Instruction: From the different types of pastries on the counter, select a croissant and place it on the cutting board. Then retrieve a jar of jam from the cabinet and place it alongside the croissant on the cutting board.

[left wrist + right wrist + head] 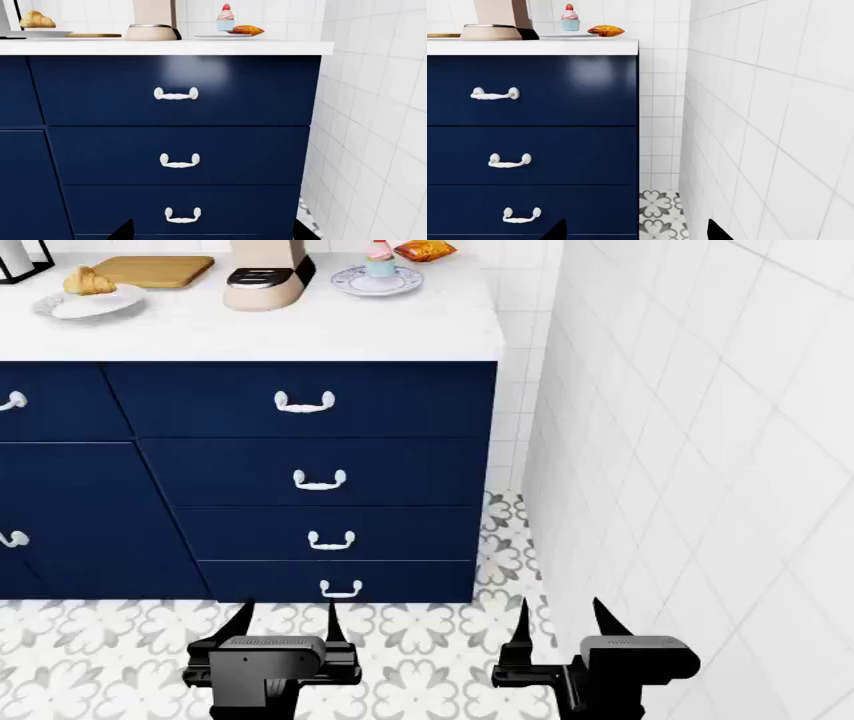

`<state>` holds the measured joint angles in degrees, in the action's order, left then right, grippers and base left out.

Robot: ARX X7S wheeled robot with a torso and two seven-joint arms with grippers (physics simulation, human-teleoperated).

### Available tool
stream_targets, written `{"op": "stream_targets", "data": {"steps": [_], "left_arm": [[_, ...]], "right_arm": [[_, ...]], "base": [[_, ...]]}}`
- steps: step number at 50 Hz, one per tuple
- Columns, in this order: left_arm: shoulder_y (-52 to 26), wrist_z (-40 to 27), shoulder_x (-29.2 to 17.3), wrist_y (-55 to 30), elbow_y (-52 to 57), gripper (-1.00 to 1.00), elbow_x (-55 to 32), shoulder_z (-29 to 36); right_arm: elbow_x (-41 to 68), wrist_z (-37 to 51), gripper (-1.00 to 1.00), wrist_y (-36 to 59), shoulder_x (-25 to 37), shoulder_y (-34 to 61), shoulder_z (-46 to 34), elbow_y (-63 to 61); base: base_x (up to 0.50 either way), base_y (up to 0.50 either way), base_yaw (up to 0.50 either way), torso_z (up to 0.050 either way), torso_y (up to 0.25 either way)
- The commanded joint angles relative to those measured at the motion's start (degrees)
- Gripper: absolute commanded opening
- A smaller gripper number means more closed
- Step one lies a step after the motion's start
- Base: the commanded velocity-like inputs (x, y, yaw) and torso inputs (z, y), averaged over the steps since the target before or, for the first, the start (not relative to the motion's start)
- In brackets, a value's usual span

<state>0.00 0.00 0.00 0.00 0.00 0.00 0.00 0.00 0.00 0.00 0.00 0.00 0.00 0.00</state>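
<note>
Head view: my left claw (283,618) and right claw (558,615) both released, low before drawers. Croissant (88,281) on plate near surface (307,330) left edge, cutting board (152,271) behind it.

The lighting is bright, even and diffuse in all three views, with no single lamp visible. A soft pale sheen sits on the glossy navy-blue top drawer front (193,75), seen also in the right wrist view (590,72). The white marble-look counter (334,330) is nearly washed out, its veining faint. Shadows are weak and soft-edged. Edges render crisp throughout, without blur or visible lens distortion.
</note>
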Motion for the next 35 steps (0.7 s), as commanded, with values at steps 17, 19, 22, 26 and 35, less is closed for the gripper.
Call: {"op": "stream_targets", "data": {"steps": [17,19,22,26,35], "left_arm": [[0.04,-3.76,-3.22,0.15,0.32,1.00,-3.22,3.67],[0.07,-3.96,-3.40,0.16,0.36,1.00,-3.43,3.88],[0.15,-4.23,-3.66,0.18,0.47,1.00,-3.72,4.16],[0.28,-4.55,-3.99,0.29,0.62,1.00,-4.12,4.50],[-0.10,-5.02,-4.69,0.19,0.52,1.00,-4.97,5.17]], "right_arm": [[3.37,3.37,1.00,0.21,3.61,-0.66,-3.62,-0.68],[3.60,3.50,1.00,0.15,3.82,-0.74,-3.79,-0.79],[3.85,3.71,1.00,0.10,4.08,-0.79,-4.06,-0.87],[4.09,4.03,1.00,0.15,4.35,-0.74,-4.45,-0.90],[4.38,4.83,1.00,0.36,4.82,-0.41,-5.35,-0.77]], "base": [[0.00,0.32,0.00,0.000,0.000],[0.00,0.50,0.00,0.000,0.000],[0.00,0.50,0.00,0.000,0.000],[0.00,0.50,0.00,0.000,0.000],[0.00,0.50,0.00,0.000,0.000]]}}
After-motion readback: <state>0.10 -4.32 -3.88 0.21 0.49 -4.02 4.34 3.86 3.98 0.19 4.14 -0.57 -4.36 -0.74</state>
